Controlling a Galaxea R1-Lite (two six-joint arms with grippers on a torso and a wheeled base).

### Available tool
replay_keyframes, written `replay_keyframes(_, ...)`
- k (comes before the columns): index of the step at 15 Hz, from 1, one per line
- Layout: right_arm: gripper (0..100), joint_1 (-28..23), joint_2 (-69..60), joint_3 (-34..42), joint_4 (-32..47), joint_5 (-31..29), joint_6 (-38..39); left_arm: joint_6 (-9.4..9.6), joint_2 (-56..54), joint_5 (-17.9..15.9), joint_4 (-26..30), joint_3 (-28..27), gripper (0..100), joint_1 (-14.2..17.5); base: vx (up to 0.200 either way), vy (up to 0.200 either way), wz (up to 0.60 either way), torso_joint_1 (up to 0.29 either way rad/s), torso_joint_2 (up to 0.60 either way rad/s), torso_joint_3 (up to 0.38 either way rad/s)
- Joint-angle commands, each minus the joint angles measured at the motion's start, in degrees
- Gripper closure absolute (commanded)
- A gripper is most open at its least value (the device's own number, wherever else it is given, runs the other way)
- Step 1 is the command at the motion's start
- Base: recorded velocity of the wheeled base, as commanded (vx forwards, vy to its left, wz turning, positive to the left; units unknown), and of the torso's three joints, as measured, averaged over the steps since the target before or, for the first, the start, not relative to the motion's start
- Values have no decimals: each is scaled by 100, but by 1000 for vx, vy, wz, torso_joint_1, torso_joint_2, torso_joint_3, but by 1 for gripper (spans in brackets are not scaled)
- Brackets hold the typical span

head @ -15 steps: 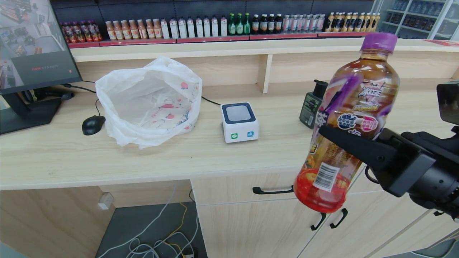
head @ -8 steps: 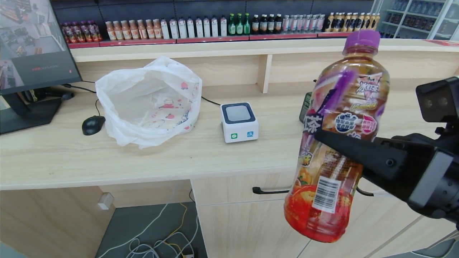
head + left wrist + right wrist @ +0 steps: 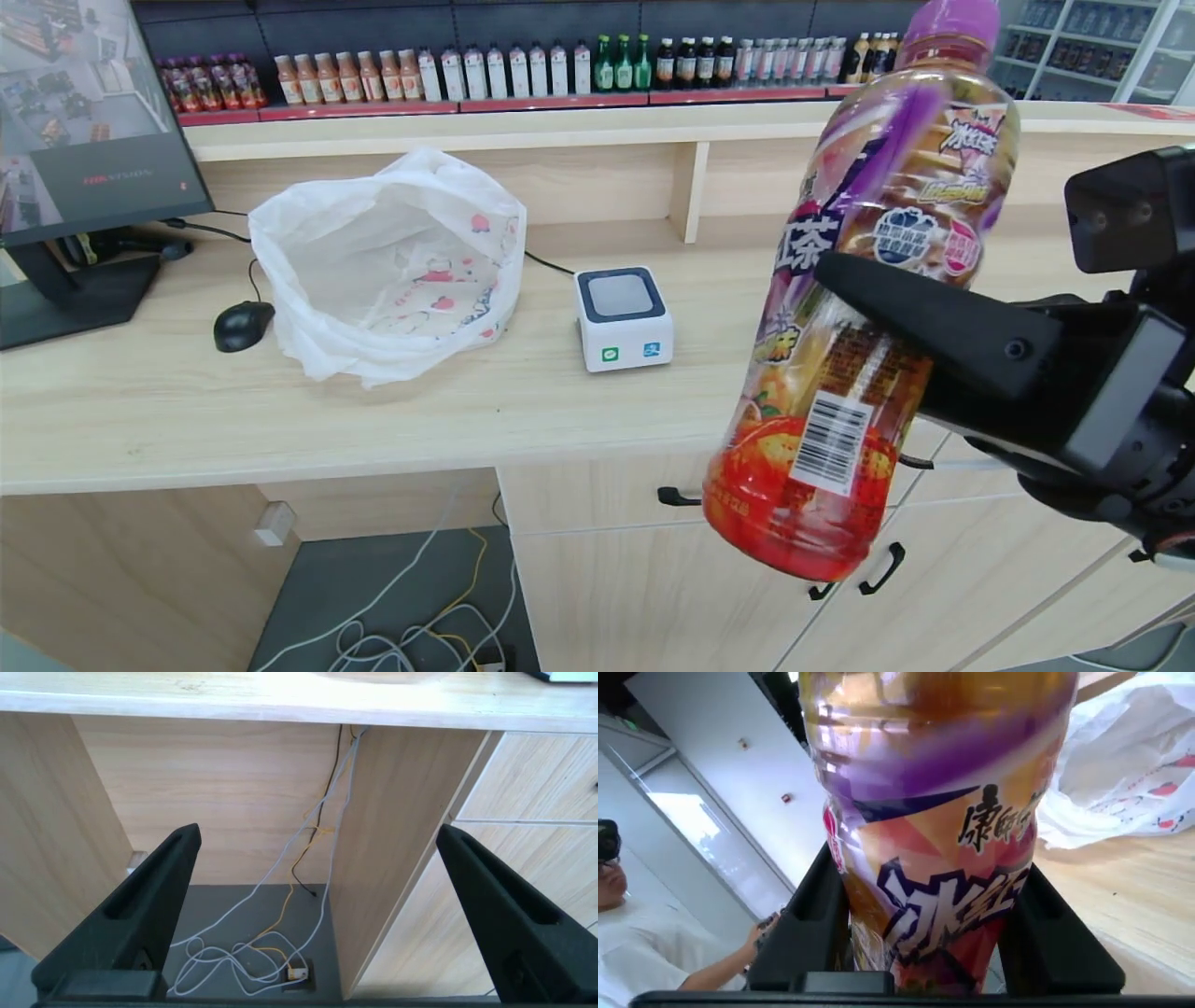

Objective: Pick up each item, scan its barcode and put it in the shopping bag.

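Note:
My right gripper [image 3: 896, 327] is shut on a tea bottle [image 3: 859, 280] with a purple cap, held tilted in the air at the right, in front of the counter edge. Its barcode [image 3: 829, 442] faces the head camera. In the right wrist view the bottle [image 3: 943, 831] stands between the two fingers. The white scanner box [image 3: 624, 318] sits on the counter [image 3: 467, 411], left of the bottle. The white shopping bag [image 3: 387, 266] stands open further left. My left gripper [image 3: 318, 915] is held open in front of the counter, at about the height of its top, with nothing between its fingers.
A black mouse [image 3: 242, 325] and a monitor [image 3: 84, 121] are at the counter's left end. A raised shelf [image 3: 560, 126] runs along the back. Cables [image 3: 271, 943] lie on the floor under the counter. Drawers with black handles [image 3: 681, 497] are below the bottle.
The right gripper has raised the bottle and carried it left, tilting its base further toward the scanner side. It now hides the dark pump bottle behind it.

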Motion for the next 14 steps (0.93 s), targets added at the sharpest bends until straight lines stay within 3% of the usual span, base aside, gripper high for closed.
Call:
replay_keyframes(1, 100, 1, 253, -17, -26, 3, 53, 2, -2, 0, 0, 0, 0, 2, 0, 0, 0, 0, 0, 0)
replay_keyframes(14, 100, 256, 139, -255, -35, -6, -18, 2, -2, 0, 0, 0, 0, 2, 0, 0, 0, 0, 0, 0)
